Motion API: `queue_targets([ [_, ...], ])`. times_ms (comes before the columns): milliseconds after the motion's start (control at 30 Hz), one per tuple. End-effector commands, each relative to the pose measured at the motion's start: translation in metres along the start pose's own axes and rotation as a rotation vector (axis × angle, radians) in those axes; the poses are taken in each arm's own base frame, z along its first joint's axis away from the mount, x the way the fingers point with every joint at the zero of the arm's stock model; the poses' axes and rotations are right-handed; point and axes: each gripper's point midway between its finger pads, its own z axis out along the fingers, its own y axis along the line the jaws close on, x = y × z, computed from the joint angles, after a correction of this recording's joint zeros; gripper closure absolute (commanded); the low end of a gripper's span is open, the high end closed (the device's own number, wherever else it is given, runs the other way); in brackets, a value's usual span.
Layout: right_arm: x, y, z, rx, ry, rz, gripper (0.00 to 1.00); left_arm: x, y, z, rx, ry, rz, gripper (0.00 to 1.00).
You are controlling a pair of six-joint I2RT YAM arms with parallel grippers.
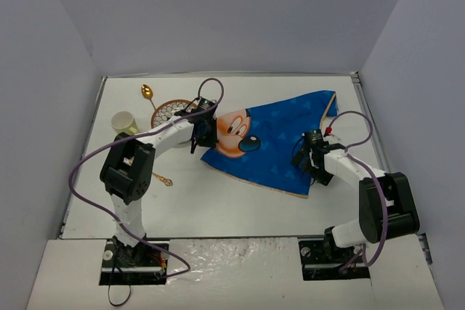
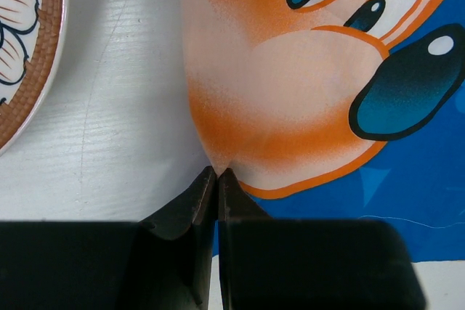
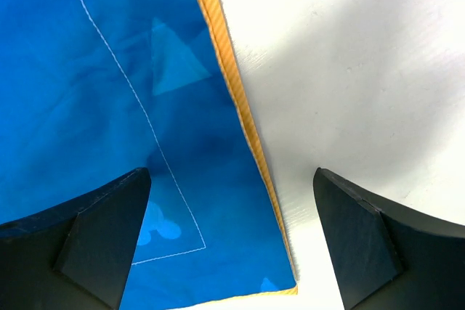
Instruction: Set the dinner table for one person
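Top view: the table [image 1: 218,201] spans the floor of the grey-walled cell, with the arm bases at its near edge. The placemat [image 1: 280,143] lies skewed on it, centre-right, mouse face toward the left. The left gripper [image 1: 203,139] is at the placemat's left edge by the face. The right gripper [image 1: 305,162] is at its near-right corner. The plate [image 1: 168,112] sits just left of the left gripper, the cup [image 1: 123,121] is further left, and a gold spoon [image 1: 147,92] lies behind the plate. Another gold utensil [image 1: 161,178] lies near the left arm; I can't tell which kind. Left wrist view: the fingers [image 2: 192,208] are clenched together, pinching the placemat [image 2: 290,107] edge at the orange chin of the face, and the cloth puckers at the tips. The plate [image 2: 33,56] rim is at top left, apart from the cloth, with bare table [image 2: 123,107] between them. Right wrist view: the fingers [image 3: 102,237] are spread wide and hold nothing. One is over the blue cloth [image 3: 109,70] and the other over the table [image 3: 349,70], so they straddle the yellow-trimmed edge just above the corner. I can't tell whether the tips touch down.
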Motion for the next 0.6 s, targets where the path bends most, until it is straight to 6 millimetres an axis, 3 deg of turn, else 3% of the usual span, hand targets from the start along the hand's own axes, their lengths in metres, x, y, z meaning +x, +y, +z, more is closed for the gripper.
queue_targets([
  [0,0.029,-0.005,0.003,0.036,0.062,0.011,0.1,-0.032,-0.016,-0.02,0.056,-0.101,-0.016,1.0],
  [233,0.056,0.004,0.02,0.022,0.141,-0.015,0.21,-0.03,-0.015,-0.02,0.051,-0.098,-0.013,1.0],
  [300,0.059,0.005,0.022,0.028,0.146,-0.022,0.29,-0.028,-0.014,-0.019,0.049,-0.093,-0.013,1.0],
  [367,0.062,0.008,0.025,0.035,0.156,-0.038,0.39,-0.026,-0.013,-0.018,0.047,-0.089,-0.013,1.0],
  [567,0.06,0.009,0.026,0.04,0.148,-0.046,0.9,-0.026,-0.012,-0.019,0.04,-0.091,-0.004,1.0],
])
